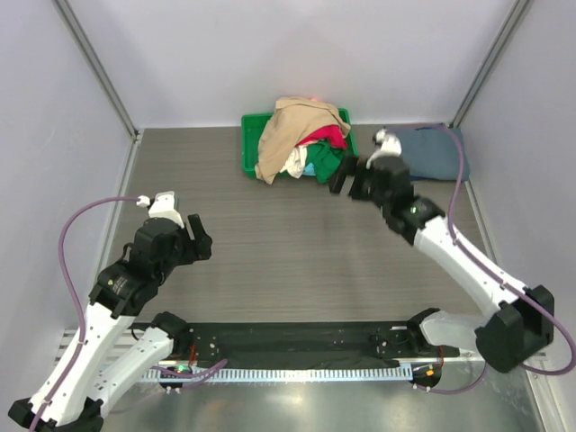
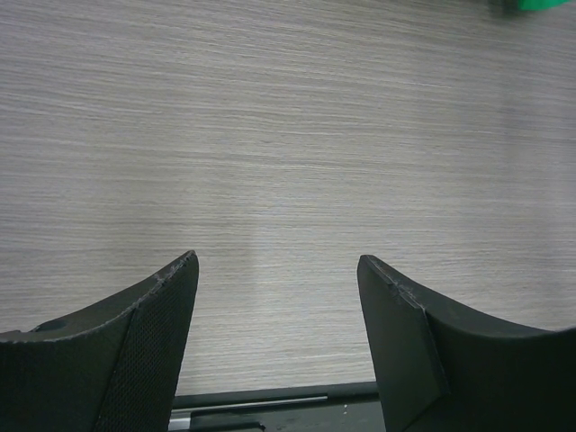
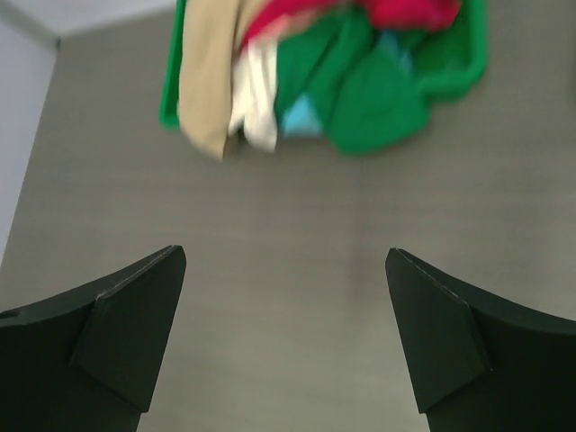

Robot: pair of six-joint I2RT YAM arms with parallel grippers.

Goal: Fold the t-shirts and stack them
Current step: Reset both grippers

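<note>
A pile of t-shirts fills the green bin (image 1: 250, 148) at the back: a tan one (image 1: 290, 129) on top, with red (image 1: 326, 137), white (image 1: 295, 165) and green (image 1: 326, 162) ones below. A folded slate-blue shirt (image 1: 434, 153) lies at the back right. My right gripper (image 1: 347, 179) is open and empty, hovering just right of the bin's front. Its wrist view shows the tan (image 3: 205, 72), white (image 3: 256, 99), green (image 3: 360, 81), light blue (image 3: 301, 115) and red (image 3: 405, 11) shirts ahead. My left gripper (image 1: 200, 241) is open and empty over bare table (image 2: 279, 180).
The wood-grain table (image 1: 270, 261) stretches between the arms. White walls and metal posts close the back and sides. A black base rail (image 1: 288, 346) runs along the near edge. A corner of the green bin (image 2: 540, 5) shows in the left wrist view.
</note>
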